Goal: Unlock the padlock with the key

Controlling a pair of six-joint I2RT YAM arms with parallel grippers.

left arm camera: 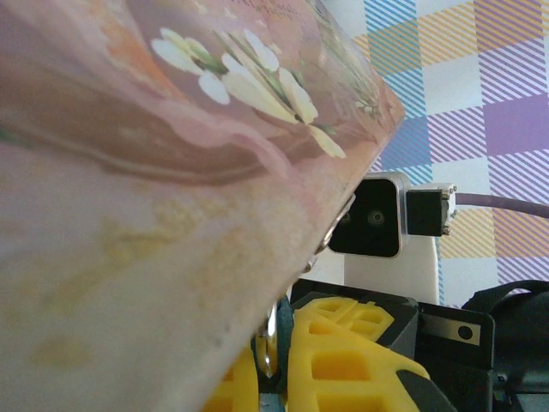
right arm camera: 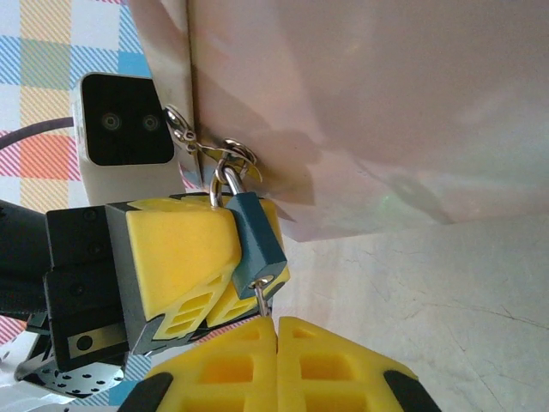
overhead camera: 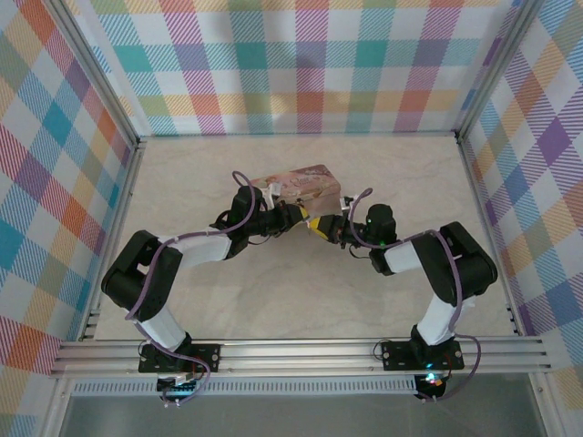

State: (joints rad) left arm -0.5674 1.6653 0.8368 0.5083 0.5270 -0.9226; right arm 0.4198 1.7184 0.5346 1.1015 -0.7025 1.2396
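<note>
At the centre of the right wrist view, the padlock (right arm camera: 255,242) hangs at the lower left edge of the pink tin (right arm camera: 360,112), pinched by the left gripper (right arm camera: 225,257). Below it, the right gripper (right arm camera: 276,324) pinches the key (right arm camera: 262,302), which touches the padlock's bottom.

Black arms (overhead camera: 137,273) (yellow jaws)

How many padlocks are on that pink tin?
1. The padlock hangs from the clasp on the pink tin, pinched by the left gripper; more may hide behind it.
</note>
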